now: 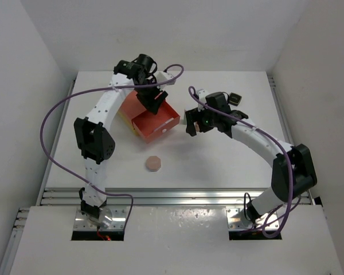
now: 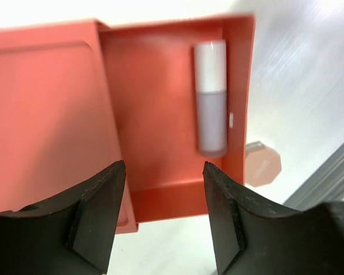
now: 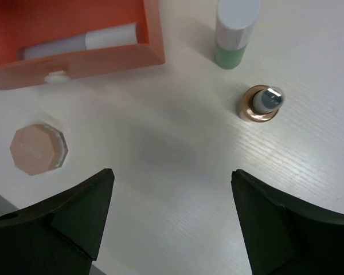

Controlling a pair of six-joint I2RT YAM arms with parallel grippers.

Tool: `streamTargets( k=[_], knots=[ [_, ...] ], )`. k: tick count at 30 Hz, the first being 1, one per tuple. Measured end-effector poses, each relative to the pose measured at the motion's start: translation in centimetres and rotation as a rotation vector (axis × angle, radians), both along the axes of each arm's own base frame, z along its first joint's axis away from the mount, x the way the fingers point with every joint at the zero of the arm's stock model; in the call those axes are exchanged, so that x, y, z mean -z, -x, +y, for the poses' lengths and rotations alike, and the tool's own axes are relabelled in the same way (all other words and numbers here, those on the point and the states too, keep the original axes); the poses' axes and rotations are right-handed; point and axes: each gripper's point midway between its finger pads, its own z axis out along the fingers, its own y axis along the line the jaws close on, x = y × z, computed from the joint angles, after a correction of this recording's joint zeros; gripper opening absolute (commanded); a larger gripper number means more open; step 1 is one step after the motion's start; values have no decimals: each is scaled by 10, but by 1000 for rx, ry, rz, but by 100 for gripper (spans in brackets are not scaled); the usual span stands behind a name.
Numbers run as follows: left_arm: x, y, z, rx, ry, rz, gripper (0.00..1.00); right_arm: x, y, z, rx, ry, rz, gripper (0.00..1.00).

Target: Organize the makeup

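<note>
Nearest me on the bench (image 1: pixel 229 166), the peach octagonal compact (image 1: pixel 154 163) lies flat on its own, a little in front of the open drawer (image 1: pixel 156 123) and not touching it.

Further in, my right claw (image 3: pixel 172 217) hangs over bare bench to the right of the drawer. Its fingers are spread wide with nothing between them. Its wrist camera shows the green-white bottle (image 3: pixel 235 34) standing upright. The tan dark-capped bottle (image 3: pixel 260 103) is also upright, near it but apart. Both sit beyond the claw, off the drawer's front corner.

My left claw (image 2: pixel 163 212) hovers above the orange drawer box (image 2: pixel 46 114), where the lid meets the drawer. It is open and empty too. Inside the drawer a white-capped tube (image 2: pixel 210 97) lies on its side along one wall.

Farthest back, a small dark square item (image 1: pixel 235 98) rests just behind the right wrist. It is too small for me to identify.
</note>
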Motion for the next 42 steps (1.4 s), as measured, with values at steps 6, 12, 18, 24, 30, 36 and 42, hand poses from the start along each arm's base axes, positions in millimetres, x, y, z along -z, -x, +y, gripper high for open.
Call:
streamTargets(
  k=[6, 12, 18, 24, 30, 36, 42],
  knots=[
    [-29, -24, 1, -69, 77, -101, 62, -24, -24, -13, 111, 34, -91, 71],
    [-30, -59, 56, -252, 58, -175, 64, -14, -54, -28, 215, 122, -114, 75],
    [-20, -84, 116, -417, 35, -209, 64, 29, -75, -35, 258, 194, -55, 79],
    [12, -87, 120, -441, 15, -169, 64, 62, -75, -41, 268, 240, 2, 79],
    [28, -92, 117, -451, 32, -167, 63, 76, -75, -41, 268, 252, 26, 79],
    [27, -98, 114, -455, 71, -184, 63, 96, -87, -38, 272, 255, 34, 67],
    [27, -101, 112, -450, 89, -198, 63, 114, -89, -39, 275, 257, 66, 39]
  ],
)
